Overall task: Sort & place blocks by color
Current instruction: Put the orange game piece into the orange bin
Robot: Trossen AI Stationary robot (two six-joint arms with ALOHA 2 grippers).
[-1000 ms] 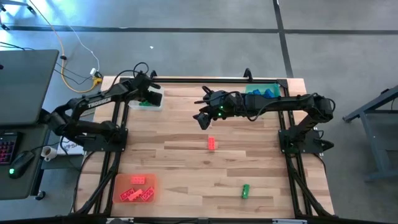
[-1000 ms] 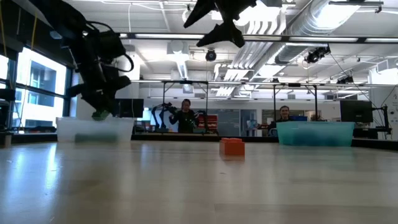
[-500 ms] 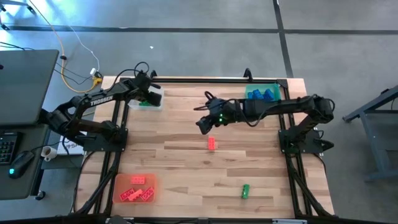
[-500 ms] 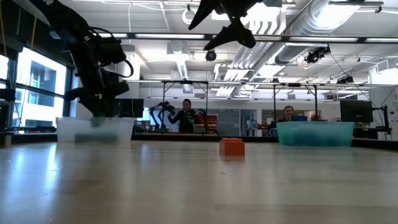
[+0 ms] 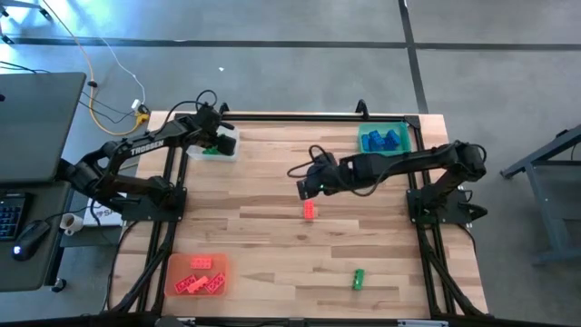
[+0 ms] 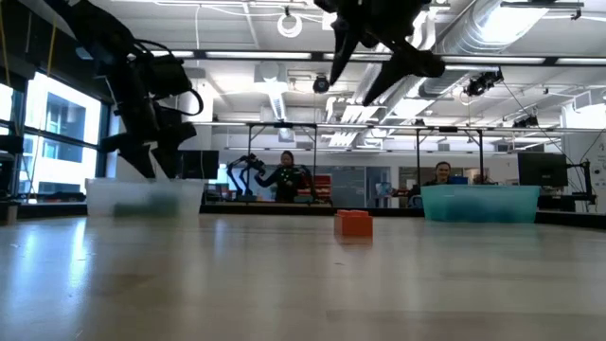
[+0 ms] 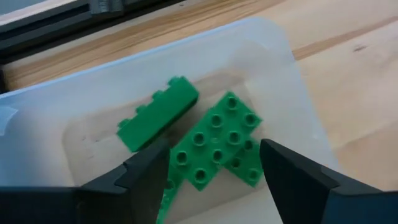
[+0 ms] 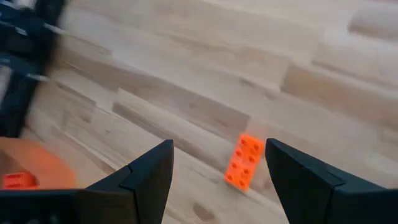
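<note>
green blocks partly hidden behind wide left hand; right hand wide, empty.

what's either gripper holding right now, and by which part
Nothing is held. The left gripper is open over the green blocks in the clear tray; the right gripper is open above the red block on the table.

Overhead view straight down, table-level view across, 2 wrist views close, all but left wrist sharing red block
</note>
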